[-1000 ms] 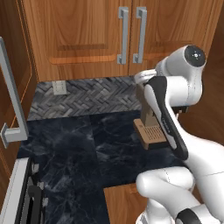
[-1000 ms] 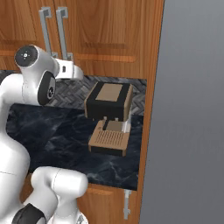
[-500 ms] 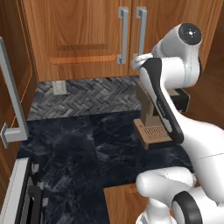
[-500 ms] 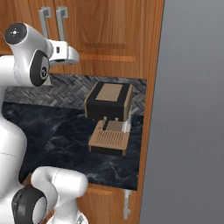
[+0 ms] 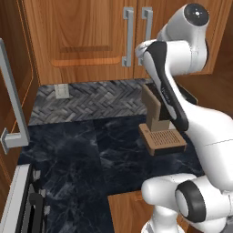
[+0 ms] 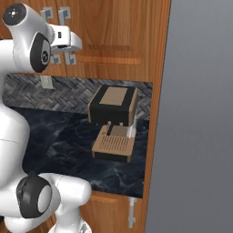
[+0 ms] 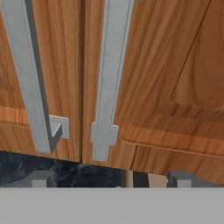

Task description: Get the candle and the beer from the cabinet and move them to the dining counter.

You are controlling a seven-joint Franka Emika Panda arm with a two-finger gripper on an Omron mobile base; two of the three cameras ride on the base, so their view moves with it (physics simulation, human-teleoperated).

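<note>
hand [image 7: 111,179]: fingers spread wide, holding nothing | position: raised just before cabinet [image 5: 86,41] | cabinet: both doors closed | right handle [image 7: 106,83]: directly ahead of hand

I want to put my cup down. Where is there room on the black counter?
The counter is bare on the left, between the herringbone wall and the front edge. It is crowded on the right, where the coffee machine stands.
</note>
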